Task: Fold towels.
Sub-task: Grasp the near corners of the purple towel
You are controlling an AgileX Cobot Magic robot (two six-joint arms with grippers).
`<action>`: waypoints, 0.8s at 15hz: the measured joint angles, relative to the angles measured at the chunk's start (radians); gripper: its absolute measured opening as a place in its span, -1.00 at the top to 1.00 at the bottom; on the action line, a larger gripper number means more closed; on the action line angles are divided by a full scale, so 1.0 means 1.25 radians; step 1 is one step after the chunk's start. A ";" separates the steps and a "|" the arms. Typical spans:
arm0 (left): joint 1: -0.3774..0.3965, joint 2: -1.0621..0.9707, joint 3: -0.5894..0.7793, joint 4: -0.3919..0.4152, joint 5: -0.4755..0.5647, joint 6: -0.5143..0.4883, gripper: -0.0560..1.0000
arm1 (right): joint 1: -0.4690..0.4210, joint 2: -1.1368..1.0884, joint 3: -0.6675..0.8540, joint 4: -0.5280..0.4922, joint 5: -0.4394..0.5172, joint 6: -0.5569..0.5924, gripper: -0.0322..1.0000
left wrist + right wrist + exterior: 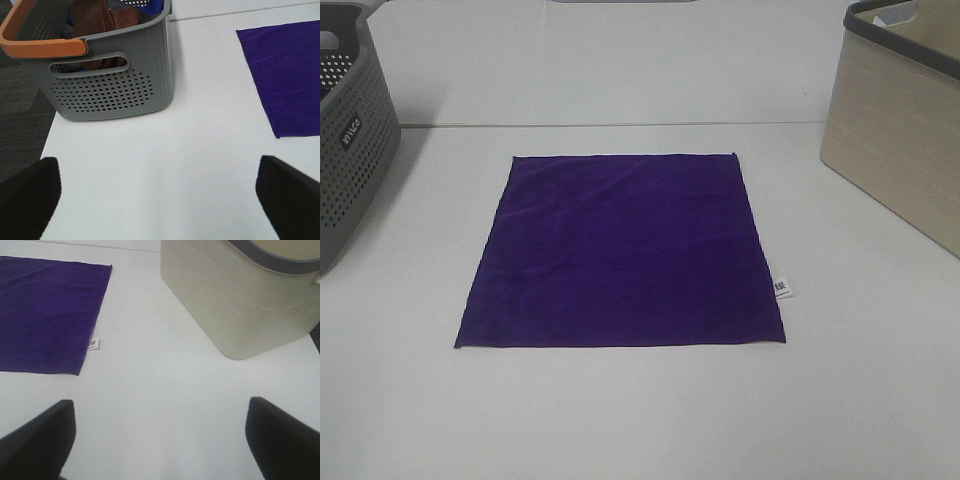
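The purple towel lies flat and spread out in the middle of the high view, on the white table. It is one big square with all four edges showing. A small white tag sticks out from its right edge, near the lower right corner.

A grey basket full of little holes stands at the left edge of the high view, well apart from the towel. The left wrist view shows an orange handle on its rim and a brown cloth inside it. A beige basket stands at the upper right of the high view, also apart from the towel.

The left gripper is opened wide. Its two black fingers are far apart, with only bare table between them. The right gripper is opened wide too, over bare table between the towel and the beige basket. Neither gripper touches the towel.
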 joint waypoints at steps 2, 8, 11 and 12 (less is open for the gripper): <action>0.000 0.000 0.000 0.000 0.000 0.000 -0.98 | 0.049 0.000 0.000 0.006 0.000 0.000 -0.79; 0.000 0.000 0.000 -0.063 0.000 0.004 -0.98 | 0.080 0.000 0.000 0.014 0.000 0.000 -0.79; 0.000 0.000 0.000 -0.083 0.000 0.020 -0.98 | 0.080 0.000 0.000 0.017 0.000 0.000 -0.79; 0.000 0.000 0.000 -0.084 0.000 0.020 -0.98 | 0.080 0.000 0.000 0.015 0.000 0.000 -0.79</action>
